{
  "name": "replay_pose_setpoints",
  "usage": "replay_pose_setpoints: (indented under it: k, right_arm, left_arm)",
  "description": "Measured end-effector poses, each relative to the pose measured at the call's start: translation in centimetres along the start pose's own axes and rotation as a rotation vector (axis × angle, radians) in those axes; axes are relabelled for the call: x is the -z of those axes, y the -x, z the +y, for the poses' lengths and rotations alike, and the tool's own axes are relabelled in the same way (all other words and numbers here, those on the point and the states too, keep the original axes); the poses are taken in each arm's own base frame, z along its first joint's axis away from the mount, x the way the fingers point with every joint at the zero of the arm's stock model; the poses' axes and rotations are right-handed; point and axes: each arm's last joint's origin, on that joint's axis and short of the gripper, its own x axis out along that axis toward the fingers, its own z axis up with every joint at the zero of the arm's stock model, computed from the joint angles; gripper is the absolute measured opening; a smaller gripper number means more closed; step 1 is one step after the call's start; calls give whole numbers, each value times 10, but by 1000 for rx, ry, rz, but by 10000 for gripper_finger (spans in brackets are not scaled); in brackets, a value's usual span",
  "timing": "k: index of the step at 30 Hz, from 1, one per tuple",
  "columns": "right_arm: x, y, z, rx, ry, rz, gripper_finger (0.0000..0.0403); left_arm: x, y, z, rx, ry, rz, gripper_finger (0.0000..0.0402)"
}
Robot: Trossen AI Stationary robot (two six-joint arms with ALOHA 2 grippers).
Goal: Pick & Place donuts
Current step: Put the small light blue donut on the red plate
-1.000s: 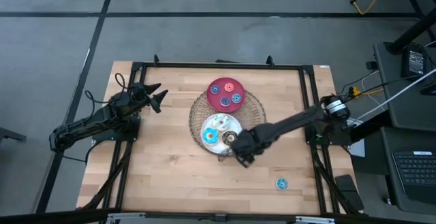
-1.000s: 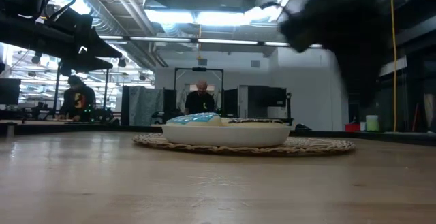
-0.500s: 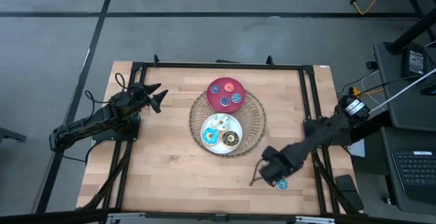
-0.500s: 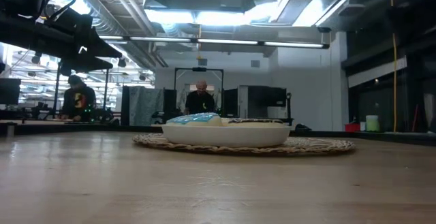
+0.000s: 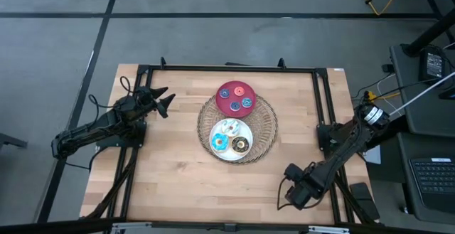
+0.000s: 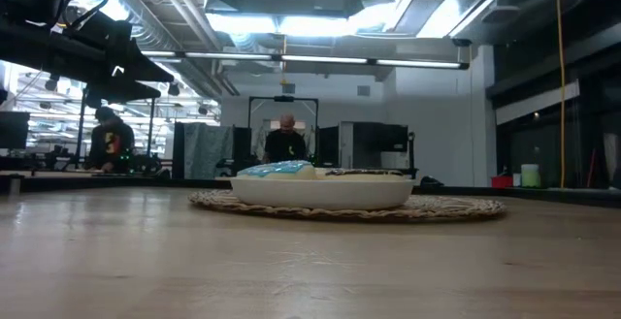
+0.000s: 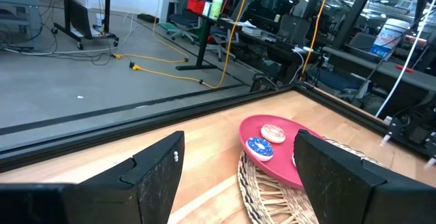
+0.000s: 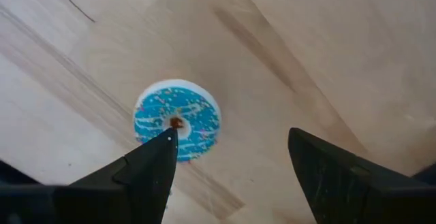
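Observation:
A lone blue sprinkled donut (image 8: 177,120) lies flat on the bare wood near the table's near right corner. My right gripper (image 8: 231,163) hangs above it, open and pointing down. One fingertip stands over the donut's edge and the gap lies beside it. In the high view this gripper (image 5: 293,193) hides that donut. More donuts lie on a red plate (image 5: 229,100) and a white plate (image 5: 222,131), among them a blue one (image 5: 220,143) and a brown one (image 5: 240,145). My left gripper (image 5: 160,100) waits open and level at the table's left.
Both plates sit on a round wicker tray (image 5: 264,124) at mid table, the red one toward the far edge. A black frame rail (image 5: 323,113) runs along the table's edges. Bare wood stretches along the near side. People stand in the room behind (image 6: 286,140).
My right gripper has swung from over the white plate toward the table's near right corner, sinking a little, and now hangs over the lone blue donut. It has stayed open with nothing in it. The donuts on the plates have not moved.

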Motion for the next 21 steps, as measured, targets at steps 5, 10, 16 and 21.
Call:
replay_pose_setpoints:
  k: [5, 10, 16, 21]
  right_arm:
    - [-1, -10, 5, -55, 4, 1, 280]
    - [-1, -19, 7, -33, 2, 0, 280]
    - [-2, -19, 8, -28, 1, -1, 280]
    - [-2, -15, 10, -39, 2, 5, 280]
  left_arm:
    - [0, 0, 0, 0, 0, 0, 267]
    - [0, 0, 0, 0, 0, 0, 267]
    - [0, 0, 0, 0, 0, 0, 267]
    - [0, 0, 0, 0, 0, 0, 267]
